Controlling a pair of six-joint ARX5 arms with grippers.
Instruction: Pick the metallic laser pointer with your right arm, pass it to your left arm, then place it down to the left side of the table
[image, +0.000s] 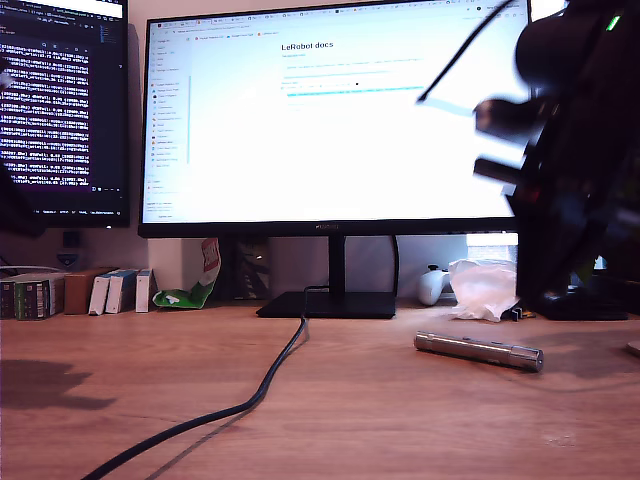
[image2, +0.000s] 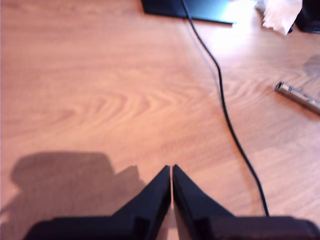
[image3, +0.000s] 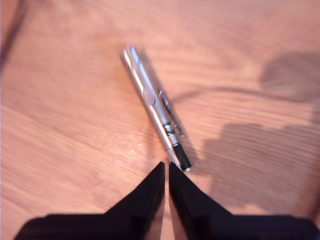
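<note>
The metallic laser pointer (image: 478, 351) lies flat on the wood-grain table (image: 380, 420), toward the exterior view's right. In the second wrist view the laser pointer (image3: 152, 112) lies slanted, one end just past the tips of my second gripper (image3: 166, 164), which is shut and holds nothing. A blurred black arm (image: 575, 150) hangs above the pointer at the exterior view's right; the pointer under it marks it as the second arm. My first gripper (image2: 171, 167) is shut and empty over bare wood, with the laser pointer (image2: 300, 96) far off from it.
A black cable (image: 270, 380) runs from the monitor stand (image: 330, 303) across the table toward the front. Crumpled white plastic (image: 483, 288) and a white controller (image: 433, 285) sit behind the pointer. Small boxes (image: 70, 293) line the back at the exterior view's left.
</note>
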